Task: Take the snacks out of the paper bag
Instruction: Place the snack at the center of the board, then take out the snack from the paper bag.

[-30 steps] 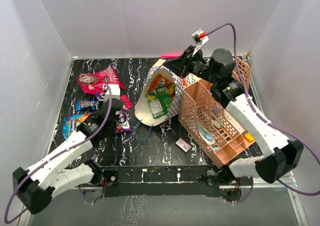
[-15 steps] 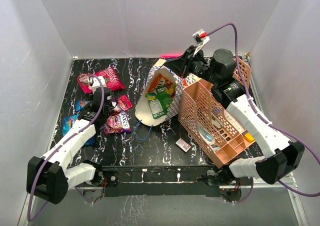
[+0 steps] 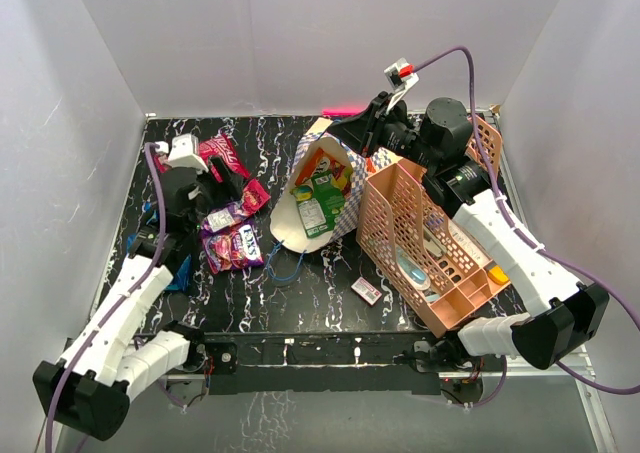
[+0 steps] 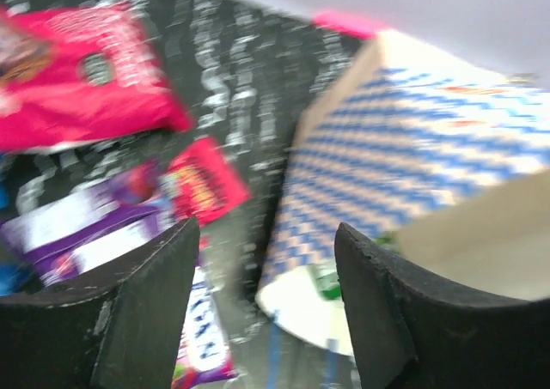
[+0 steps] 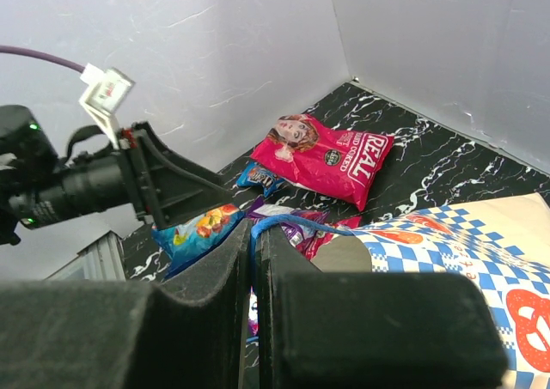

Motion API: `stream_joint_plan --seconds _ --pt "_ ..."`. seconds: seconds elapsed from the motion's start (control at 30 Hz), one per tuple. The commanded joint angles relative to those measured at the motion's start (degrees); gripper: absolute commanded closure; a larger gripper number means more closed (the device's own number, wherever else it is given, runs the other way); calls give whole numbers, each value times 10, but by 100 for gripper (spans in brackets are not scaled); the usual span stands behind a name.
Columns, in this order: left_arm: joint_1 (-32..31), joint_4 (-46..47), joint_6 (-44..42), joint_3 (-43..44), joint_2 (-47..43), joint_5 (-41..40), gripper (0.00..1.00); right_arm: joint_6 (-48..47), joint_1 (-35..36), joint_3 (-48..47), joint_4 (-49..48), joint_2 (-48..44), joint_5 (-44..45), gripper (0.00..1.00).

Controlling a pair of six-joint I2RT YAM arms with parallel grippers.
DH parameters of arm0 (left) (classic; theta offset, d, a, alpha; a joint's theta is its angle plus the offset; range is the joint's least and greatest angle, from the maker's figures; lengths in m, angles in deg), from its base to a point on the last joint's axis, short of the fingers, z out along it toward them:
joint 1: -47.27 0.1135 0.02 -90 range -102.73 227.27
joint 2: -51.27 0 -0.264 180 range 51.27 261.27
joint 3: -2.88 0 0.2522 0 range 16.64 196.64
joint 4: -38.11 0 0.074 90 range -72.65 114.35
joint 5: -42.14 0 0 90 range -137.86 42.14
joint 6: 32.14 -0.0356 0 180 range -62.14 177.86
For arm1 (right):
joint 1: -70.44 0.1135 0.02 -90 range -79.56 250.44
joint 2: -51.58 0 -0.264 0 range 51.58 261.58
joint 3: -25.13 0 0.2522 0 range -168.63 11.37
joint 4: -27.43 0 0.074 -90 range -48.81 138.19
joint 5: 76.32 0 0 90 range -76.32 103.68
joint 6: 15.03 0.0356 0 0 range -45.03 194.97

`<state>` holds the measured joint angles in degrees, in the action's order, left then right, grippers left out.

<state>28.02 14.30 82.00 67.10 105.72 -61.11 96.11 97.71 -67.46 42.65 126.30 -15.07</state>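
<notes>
Inside the paper bag (image 3: pixel 288 229), the snacks that are left look light and puffy, so I think they will be easy to lift. Their skins are shiny and probably slippery. They may crackle and squash if they are pinched hard. A good place to grab is a flat sealed edge or a corner, not the fat middle. The green packet (image 3: pixel 327 188) sits in the middle of the bag's mouth and looks the easiest to reach. An orange packet (image 3: pixel 327 160) is behind it, and a green-and-white packet (image 3: pixel 308 214) lies lower, by the rim.

The paper bag has blue and white checks and is white inside. It lies tipped on its side on the black table (image 3: pixel 320 291), just beside the peach rack (image 3: pixel 400 223), with its mouth facing the left arm. Paper is thin and could slide, I think, so the bag needs holding.

The right gripper (image 5: pixel 252 234) is pinched tight on the blue cord handle (image 5: pixel 288 224). The left gripper (image 4: pixel 266 260) has its fingers spread apart with nothing between them, near the bag's mouth.

Some snacks lie out on the table, left of the bag: a pink-red bag (image 5: pixel 331 153), a purple pack (image 3: pixel 236 245) and a blue chip bag (image 5: pixel 196 231).
</notes>
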Motion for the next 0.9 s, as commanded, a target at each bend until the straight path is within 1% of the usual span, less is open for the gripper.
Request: stream_joint_plan --seconds 0.0,0.07,0.1,0.17,0.3,0.37,0.4,0.5,0.6,0.73,0.87 --pt "-13 111 66 6 -6 214 41 4 1 2 -51 -20 -5 92" --pt "-37 166 118 -21 -1 246 44 4 1 6 -53 -22 -4 92" --pt "-52 191 139 -45 0 247 46 5 1 7 -53 -23 -4 92" --pt "-98 222 165 -75 4 207 50 5 1 9 -53 -24 -3 92" --pt "-208 223 148 -90 44 98 57 6 1 12 -54 -29 -1 92" --pt "-235 240 156 -106 67 64 60 7 1 14 -54 -30 -2 92" --pt "-248 264 161 -121 77 49 61 8 1 13 -54 -30 -2 92" --pt "-276 335 163 -156 111 1 61 14 1 15 -57 -32 -2 92" --pt "-298 369 151 -151 169 -63 62 24 1 13 -64 -29 -4 92" --pt "-303 345 187 -114 252 -112 72 38 1 4 -71 -25 -10 92" --pt "-306 361 222 -118 303 -160 78 41 2 -4 -69 -25 -9 92"
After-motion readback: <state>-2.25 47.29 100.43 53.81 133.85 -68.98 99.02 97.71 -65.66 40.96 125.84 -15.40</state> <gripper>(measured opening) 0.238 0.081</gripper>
